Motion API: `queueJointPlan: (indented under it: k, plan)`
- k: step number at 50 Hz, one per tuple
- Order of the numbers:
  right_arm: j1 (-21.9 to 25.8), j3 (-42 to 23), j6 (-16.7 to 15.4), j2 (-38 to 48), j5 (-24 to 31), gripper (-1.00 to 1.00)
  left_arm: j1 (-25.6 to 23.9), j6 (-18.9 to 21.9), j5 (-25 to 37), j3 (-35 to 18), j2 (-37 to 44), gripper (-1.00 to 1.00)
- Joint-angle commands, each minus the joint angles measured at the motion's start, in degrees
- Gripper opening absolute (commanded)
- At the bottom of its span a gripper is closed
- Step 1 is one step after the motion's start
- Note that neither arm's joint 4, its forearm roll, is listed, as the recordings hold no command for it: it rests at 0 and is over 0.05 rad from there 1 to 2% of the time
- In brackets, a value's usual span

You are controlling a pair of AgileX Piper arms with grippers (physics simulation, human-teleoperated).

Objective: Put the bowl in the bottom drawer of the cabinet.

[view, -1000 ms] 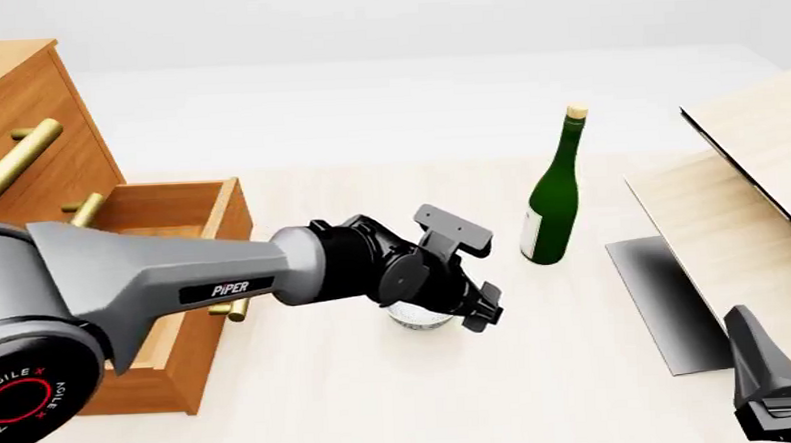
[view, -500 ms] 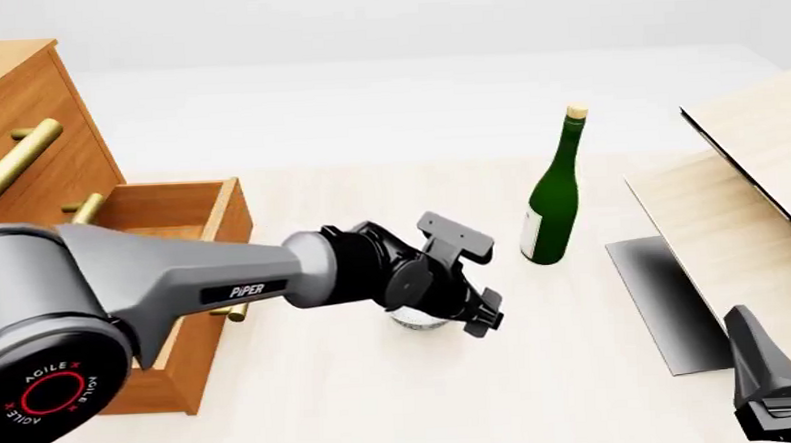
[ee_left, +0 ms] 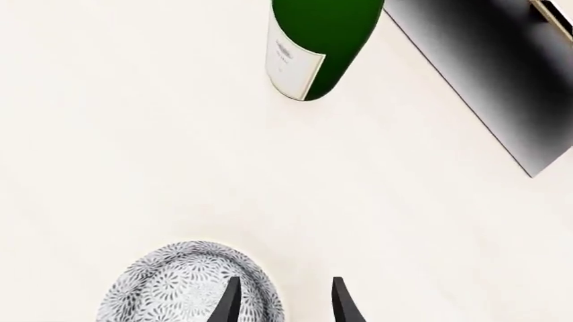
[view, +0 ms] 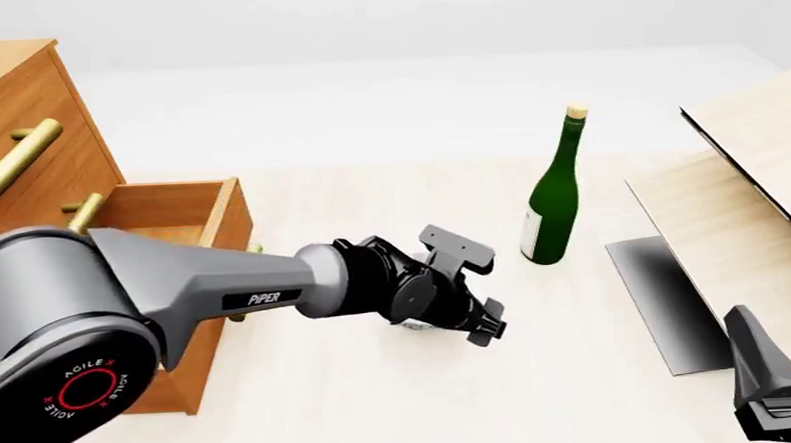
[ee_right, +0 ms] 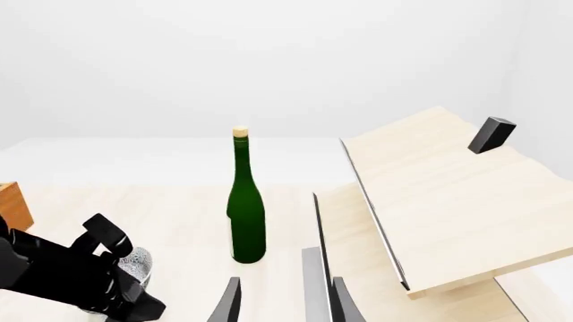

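Observation:
The white speckled bowl (ee_left: 179, 288) stands on the table just right of the cabinet (view: 18, 128); in the front view only a sliver of the bowl (view: 415, 327) shows under my left arm. My left gripper (ee_left: 284, 305) is open, low over the bowl's right rim, with one finger (ee_left: 228, 302) over the bowl's inside and the other outside it. The bottom drawer (view: 155, 207) is pulled open towards the bowl. My right gripper (view: 778, 405) rests open at the near right corner, far from the bowl (ee_right: 136, 260).
A green bottle (view: 549, 205) stands upright behind and to the right of the bowl. A pale wooden box (view: 743, 216) with a dark panel (ee_left: 501, 67) fills the right side. Two upper drawer fronts with brass handles (view: 19, 156) are shut.
My left arm has sunk lower and its gripper has dropped onto the bowl's rim, hiding more of the bowl. The right arm, bottle and drawer have not moved.

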Motion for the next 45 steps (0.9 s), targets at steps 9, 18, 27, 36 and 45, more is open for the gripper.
queueJointPlan:
  k: [9,18,27,36,45]
  plan:
    - [0.0,0.0,0.0,0.0,0.0,1.00,0.2,-0.9,-1.2,0.8,0.8,1.00]
    - [0.0,0.0,0.0,0.0,0.0,1.00,0.5,-0.2,-0.7,0.3,0.4,-1.00]
    - [0.0,0.0,0.0,0.0,0.0,1.00,1.8,1.0,-0.1,-0.1,-0.3,-1.00]
    - [0.0,0.0,0.0,0.0,0.0,1.00,3.8,1.7,-0.7,0.2,-4.0,-1.00]
    - [0.0,0.0,0.0,0.0,0.0,1.00,5.1,1.9,-2.0,0.7,-7.9,-1.00]
